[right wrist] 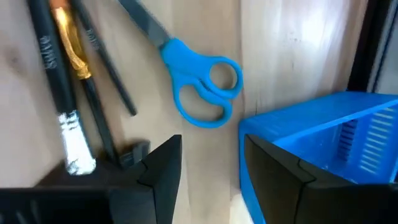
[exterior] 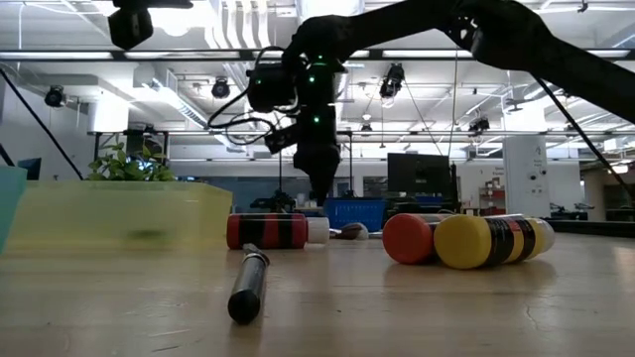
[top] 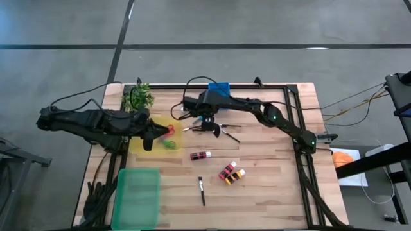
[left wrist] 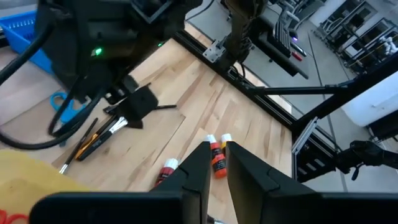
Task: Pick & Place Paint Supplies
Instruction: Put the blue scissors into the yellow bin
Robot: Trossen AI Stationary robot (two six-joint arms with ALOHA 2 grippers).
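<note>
On the wooden worktop (top: 270, 192), a green bin (top: 136, 197), yellow tray (top: 138, 142) and blue basket (right wrist: 323, 149) surround scattered paint bottles (top: 231, 173). The right gripper (right wrist: 210, 163) hovers, fingers apart and empty, over blue scissors (right wrist: 202, 90) beside paintbrushes (right wrist: 68, 81). The left gripper (left wrist: 216, 163), fingers nearly together, holds nothing above the tray.

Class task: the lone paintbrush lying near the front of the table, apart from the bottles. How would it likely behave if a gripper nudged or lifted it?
The paintbrush has a thin round handle lying flat on the wooden table, so a sideways nudge would probably roll it. It looks stiff and light, likely easy to lift. Being so slim, it might slip or pivot between gripper fingers.
</note>
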